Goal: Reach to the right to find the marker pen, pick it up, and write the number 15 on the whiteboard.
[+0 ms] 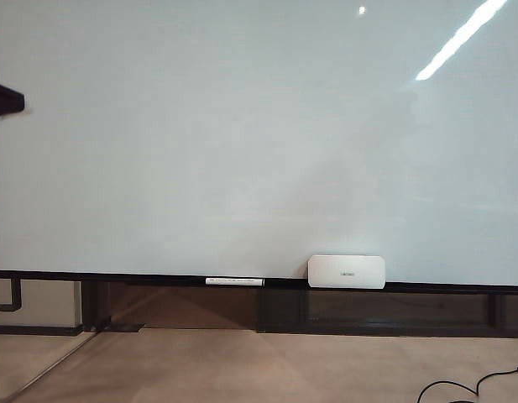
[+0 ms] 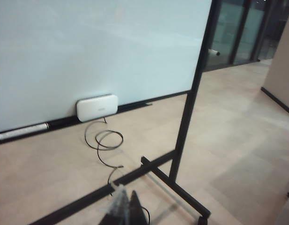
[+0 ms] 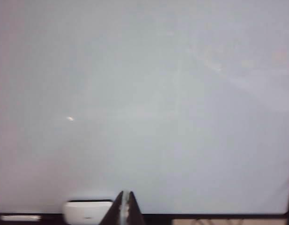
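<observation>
The whiteboard (image 1: 242, 134) bears no strokes and the marker pen (image 2: 213, 52), on its tray, is untouched: right gripper (image 3: 125, 199) faces the board, fingers closed and empty; left gripper (image 2: 124, 206) appears closed, empty.

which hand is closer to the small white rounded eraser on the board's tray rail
Right, it seems. In its wrist view the right hand has the small white rounded eraser just beside its tips; the left hand sees it well away across the floor.
</observation>
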